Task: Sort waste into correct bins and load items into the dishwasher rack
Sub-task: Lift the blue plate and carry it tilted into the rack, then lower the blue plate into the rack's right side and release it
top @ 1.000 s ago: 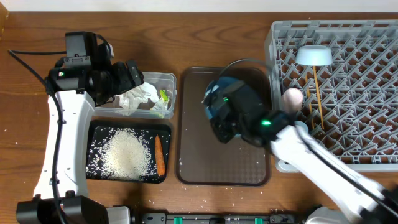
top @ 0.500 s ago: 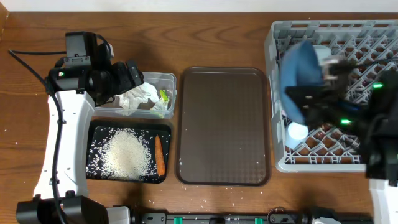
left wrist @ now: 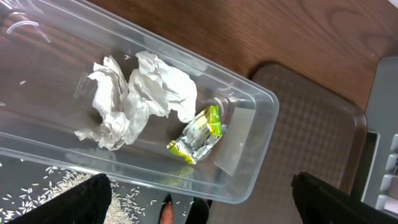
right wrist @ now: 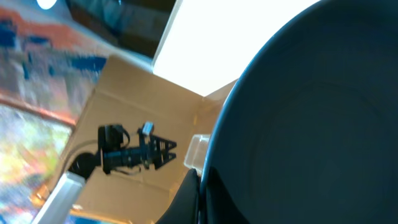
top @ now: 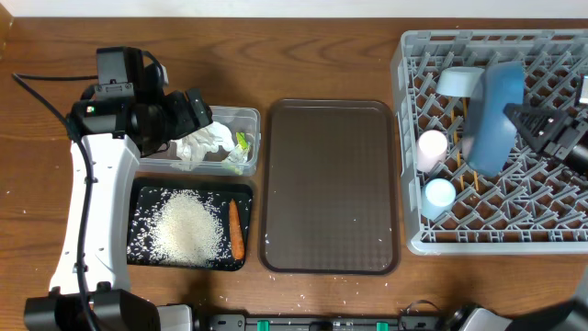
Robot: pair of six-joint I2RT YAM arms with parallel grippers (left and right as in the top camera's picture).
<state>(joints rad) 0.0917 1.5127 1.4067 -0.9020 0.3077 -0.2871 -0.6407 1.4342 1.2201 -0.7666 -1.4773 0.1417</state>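
Observation:
The dark-blue plate (top: 491, 115) is held on edge above the grey dishwasher rack (top: 551, 55), and my right gripper (top: 519, 121) is shut on its rim. In the right wrist view the plate (right wrist: 311, 124) fills the right half of the frame, its edge pinched in the right gripper (right wrist: 200, 186). A light-blue bowl (top: 459, 81), a pink cup (top: 432, 145) and a light-blue cup (top: 439, 193) sit in the rack. My left gripper (left wrist: 200, 190) hangs open over the clear tub (left wrist: 261, 99), which holds the napkin (left wrist: 143, 99) and wrapper (left wrist: 196, 134). Rice (top: 188, 225) and the carrot (top: 236, 228) lie in the black tray (top: 138, 198).
A brown serving tray (top: 331, 184) lies between the bins and the rack, with a few stray rice grains on it. More grains dot the table near the front edge. The left arm (top: 92, 211) runs along the table's left side.
The right arm carried the plate from above the brown tray to above the rack, then further right, where it is now held on edge. The left arm has not moved.

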